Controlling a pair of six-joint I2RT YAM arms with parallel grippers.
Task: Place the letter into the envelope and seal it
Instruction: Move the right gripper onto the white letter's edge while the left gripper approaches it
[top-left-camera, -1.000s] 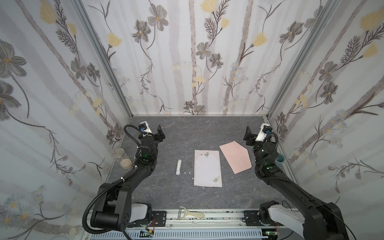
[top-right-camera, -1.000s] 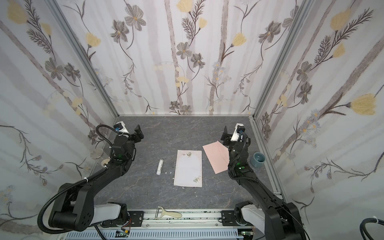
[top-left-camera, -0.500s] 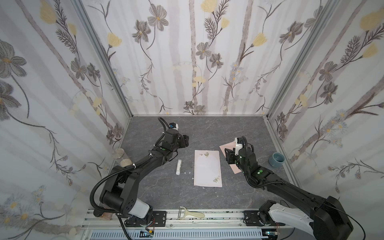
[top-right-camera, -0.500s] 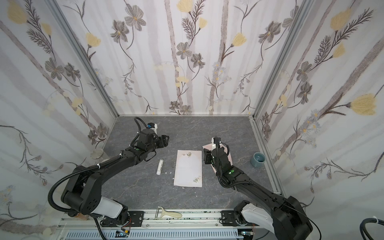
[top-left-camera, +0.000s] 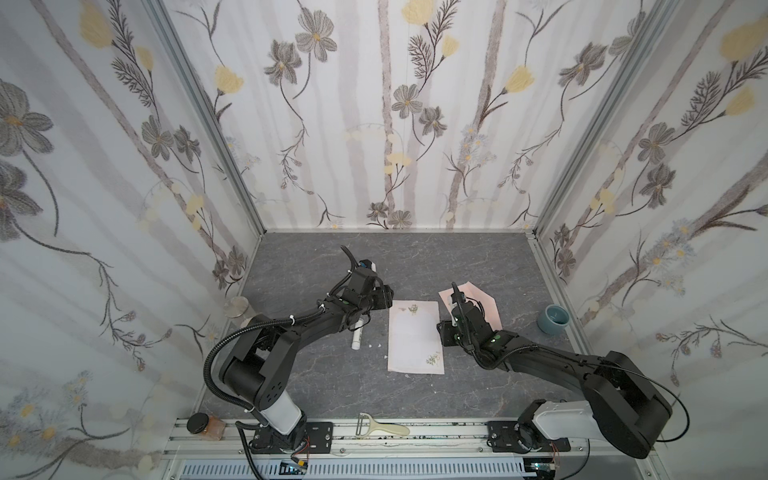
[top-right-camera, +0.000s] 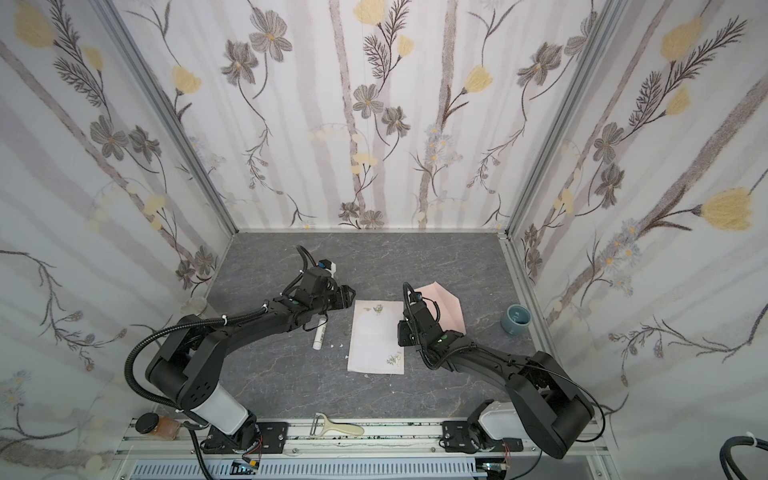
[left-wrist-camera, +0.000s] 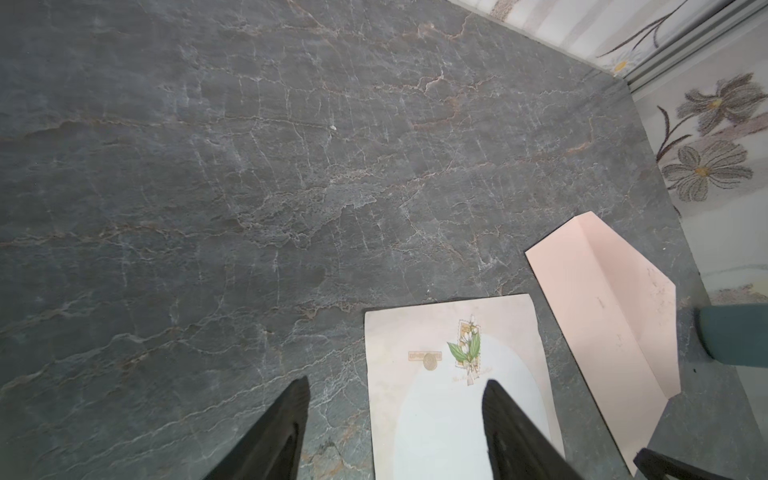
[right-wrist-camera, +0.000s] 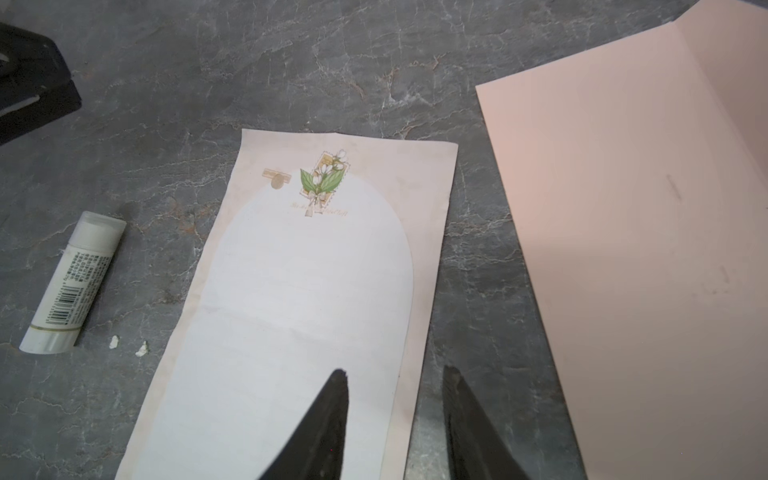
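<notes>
Astride the thin white rectangular paper letter (right-wrist-camera: 299, 291), flat on the grey desk (left-wrist-camera: 249, 166) beside the pale pink paper envelope (right-wrist-camera: 623, 208) — left fingers (left-wrist-camera: 282, 428) spread, right fingers (right-wrist-camera: 328, 415) narrower yet apart, both empty. Could crumple or skid it — too thin.

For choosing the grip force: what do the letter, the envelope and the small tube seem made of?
Apparently the letter is thin matte paper, faintly creased across; the envelope matte pink paper, sharply folded at the flap; the tube probably smooth plastic, with translucent cap and printed barcode.
</notes>
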